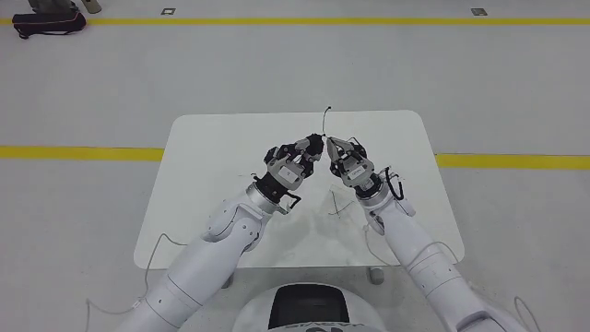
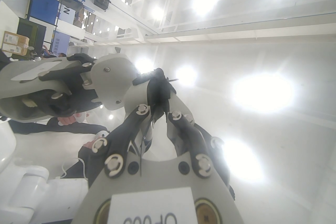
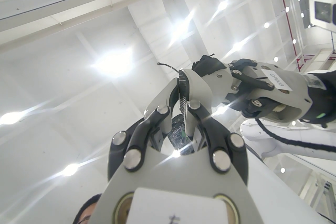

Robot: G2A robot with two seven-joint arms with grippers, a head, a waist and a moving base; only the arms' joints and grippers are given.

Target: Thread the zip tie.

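Left gripper (image 1: 314, 142) and right gripper (image 1: 331, 146) tip to tip above the table's (image 1: 203, 175) middle, both pinched shut on the zip tie (image 1: 329, 118): thin, black, one slightly curved end poking toward the table's far edge.

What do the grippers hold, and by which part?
The right gripper pinches the zip tie near one end; the left gripper is also shut on it, where exactly I cannot tell.

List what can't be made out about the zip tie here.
- Top view: zip tie too thin to show its head; left gripper and right gripper cover the meeting point.
- Left wrist view: ceiling glare washes out the tie's tip.
- Right wrist view: shut fingers hide the gripped stretch.
- Threaded or not: cannot tell.
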